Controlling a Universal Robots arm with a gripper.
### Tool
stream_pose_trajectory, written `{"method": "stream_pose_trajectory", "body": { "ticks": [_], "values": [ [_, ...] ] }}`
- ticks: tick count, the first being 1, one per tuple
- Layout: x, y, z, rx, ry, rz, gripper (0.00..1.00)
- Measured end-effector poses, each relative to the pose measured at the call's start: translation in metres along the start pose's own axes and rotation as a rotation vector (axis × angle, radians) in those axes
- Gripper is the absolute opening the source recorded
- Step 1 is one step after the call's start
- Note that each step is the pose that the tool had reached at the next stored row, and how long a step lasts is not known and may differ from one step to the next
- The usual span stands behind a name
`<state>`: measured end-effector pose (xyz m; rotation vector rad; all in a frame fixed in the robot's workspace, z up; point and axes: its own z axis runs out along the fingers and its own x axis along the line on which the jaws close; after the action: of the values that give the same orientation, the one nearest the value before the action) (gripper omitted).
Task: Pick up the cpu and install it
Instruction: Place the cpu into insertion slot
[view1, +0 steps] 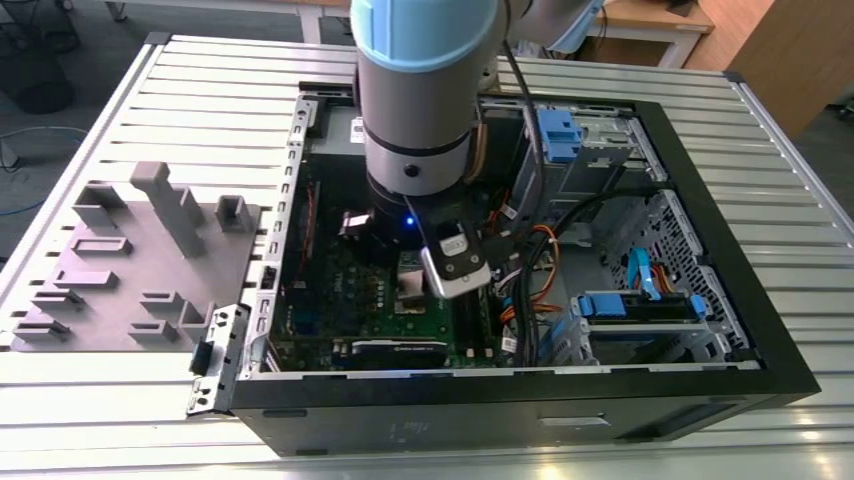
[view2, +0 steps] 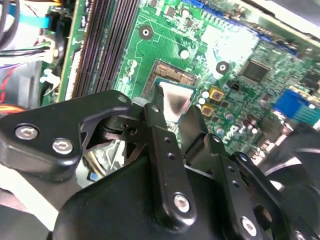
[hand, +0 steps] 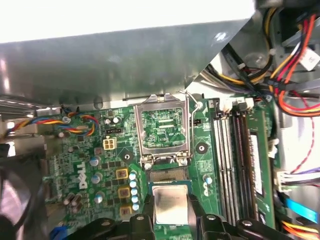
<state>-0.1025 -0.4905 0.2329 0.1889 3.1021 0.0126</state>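
Note:
The cpu (hand: 171, 204) is a small square chip with a dull silver top, and my gripper (hand: 172, 220) is shut on its two opposite edges. In both wrist views it hangs just over the open socket (hand: 167, 174) of the green motherboard (hand: 95, 150). The second wrist view shows the cpu (view2: 175, 100) between the black fingers (view2: 156, 122), with the dark socket (view2: 172, 72) right beyond it. The silver socket frame (hand: 162, 127) stands flipped open behind the socket. In the exterior view my arm (view1: 420, 120) reaches straight down into the computer case (view1: 707, 300).
Memory slots (hand: 235, 150) run alongside the socket. Bundles of coloured cables (hand: 290, 75) and blue drive brackets (view1: 641, 305) fill the case at the exterior view's right. A grey plastic fixture (view1: 134, 260) with blocks sits outside the case at the exterior view's left, on the slatted metal table (view1: 200, 90).

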Motion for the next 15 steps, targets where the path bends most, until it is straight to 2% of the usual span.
{"method": "stream_pose_trajectory", "body": {
  "ticks": [7,12,15],
  "values": [
    [-0.0007,0.0002,-0.0194,0.0003,0.0004,0.003,0.39],
    [-0.0007,0.0002,-0.0196,-0.0001,0.0003,0.003,0.39],
    [-0.0006,0.0001,-0.0175,-0.0030,0.0006,0.004,0.39]
  ]
}}
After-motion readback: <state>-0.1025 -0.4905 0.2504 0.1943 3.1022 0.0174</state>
